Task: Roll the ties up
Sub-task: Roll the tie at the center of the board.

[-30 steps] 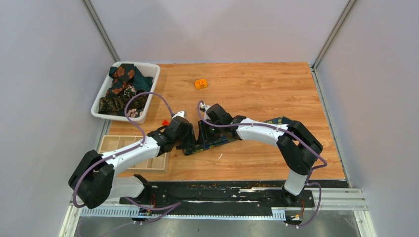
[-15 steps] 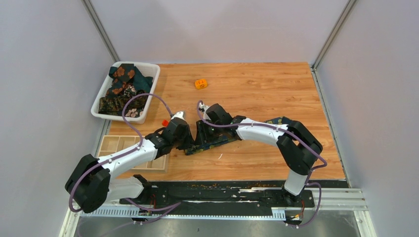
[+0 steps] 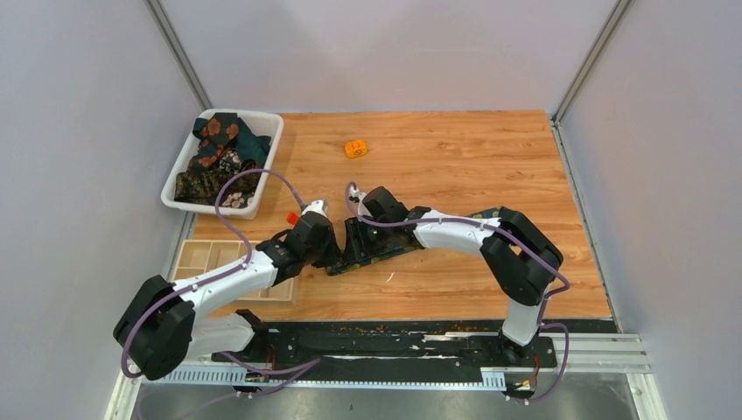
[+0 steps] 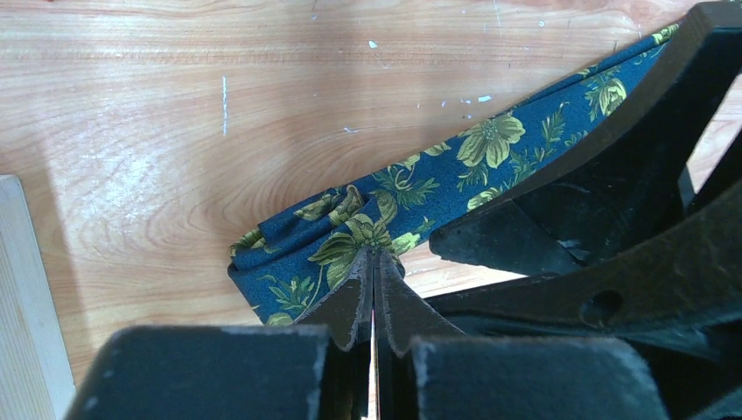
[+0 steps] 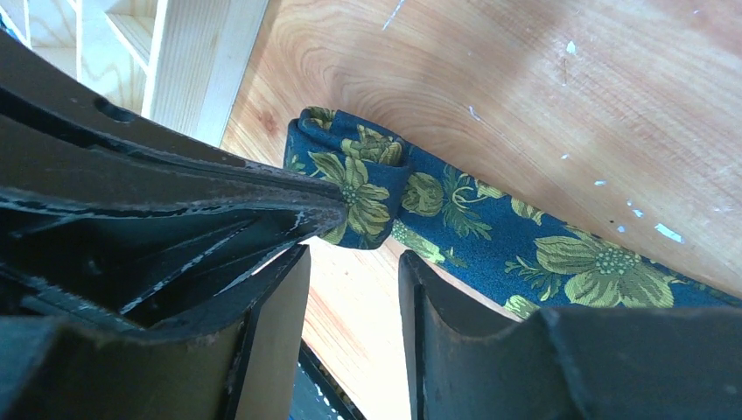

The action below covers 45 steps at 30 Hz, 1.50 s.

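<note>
A navy tie [image 3: 385, 255] with yellow-green flowers lies stretched across the wooden table, its left end folded over into a small roll [image 4: 302, 236]. My left gripper [image 4: 374, 252] is shut, its tips pinching the edge of that folded end [image 5: 354, 188]. Just right of it, my right gripper [image 5: 353, 254] stands open above the tie with only bare wood between its fingers; in the top view it [image 3: 354, 248] sits close beside the left gripper [image 3: 331, 255]. More ties [image 3: 214, 157], dark green with orange blooms, are heaped in a white bin.
The white bin [image 3: 262, 162] stands at the table's back left. A wooden compartment tray [image 3: 219, 258] lies under the left arm, close to the tie's rolled end. An orange cube [image 3: 355, 148] sits further back, and a small red piece [image 3: 292, 216] lies by the left wrist.
The left jaws have closed from open onto the tie's folded end. The right jaws have opened a little wider, and the right arm has shifted slightly left.
</note>
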Tool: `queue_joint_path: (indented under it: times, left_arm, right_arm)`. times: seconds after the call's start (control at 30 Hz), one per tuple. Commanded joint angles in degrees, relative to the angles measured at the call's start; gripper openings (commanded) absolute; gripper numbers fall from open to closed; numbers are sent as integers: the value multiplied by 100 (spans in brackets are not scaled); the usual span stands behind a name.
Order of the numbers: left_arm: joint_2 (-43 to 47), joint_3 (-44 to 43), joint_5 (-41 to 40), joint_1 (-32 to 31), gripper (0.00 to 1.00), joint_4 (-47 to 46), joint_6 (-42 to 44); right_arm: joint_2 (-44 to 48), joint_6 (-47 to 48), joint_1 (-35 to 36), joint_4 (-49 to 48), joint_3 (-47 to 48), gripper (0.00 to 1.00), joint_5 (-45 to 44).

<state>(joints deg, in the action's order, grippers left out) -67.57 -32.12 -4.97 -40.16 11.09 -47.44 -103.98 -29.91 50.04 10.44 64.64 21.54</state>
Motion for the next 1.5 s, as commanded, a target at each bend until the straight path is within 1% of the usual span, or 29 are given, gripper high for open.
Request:
queue_joint_path:
  times: [0.0, 0.23, 0.33, 0.5, 0.6, 0.7, 0.83, 0.93, 1.03, 1.13, 1.23, 1.3, 1.4, 1.47]
  left_arm:
    - [251, 140, 58, -36, 0, -456, -78]
    - [354, 316, 118, -36, 0, -751, -134]
    - [327, 319, 185, -37, 0, -804, -134]
    - [377, 312, 199, -36, 0, -767, -112]
    - [430, 247, 169, -36, 0, -658, -62]
    - [504, 54, 31, -36, 0, -256, 29]
    - [694, -197, -420, -36, 0, 414, 122]
    - [830, -242, -637, -40, 0, 722, 187]
    - [778, -152, -676, -36, 0, 750, 236]
    - [550, -37, -559, -37, 0, 541, 266]
    - [265, 25, -455, -36, 0, 325, 301]
    - [128, 58, -427, -36, 0, 190, 328]
    - [-4, 77, -366, -36, 0, 63, 378]
    - [-54, 82, -340, -36, 0, 7, 408]
  right_arm:
    - [-123, -60, 23, -277, 243, 43, 162]
    - [-337, -115, 20, -395, 319, 38, 323]
    - [-405, -138, 23, -440, 329, 32, 342]
    - [-405, -138, 22, -469, 312, 17, 325]
    - [-403, -142, 20, -467, 304, 12, 318]
    - [-432, -162, 18, -475, 282, 10, 317]
    - [-432, -187, 22, -481, 247, 9, 312]
    - [-387, -210, 23, -467, 195, 9, 262]
    - [-333, -224, 22, -472, 159, 8, 237]
    - [-302, -239, 18, -482, 141, 8, 237]
    - [-240, -219, 23, -486, 109, 12, 231]
    - [-176, -212, 19, -519, 57, 18, 204]
    - [-74, -190, 19, -543, 14, 37, 188]
    - [-23, -185, 13, -535, 21, 46, 165]
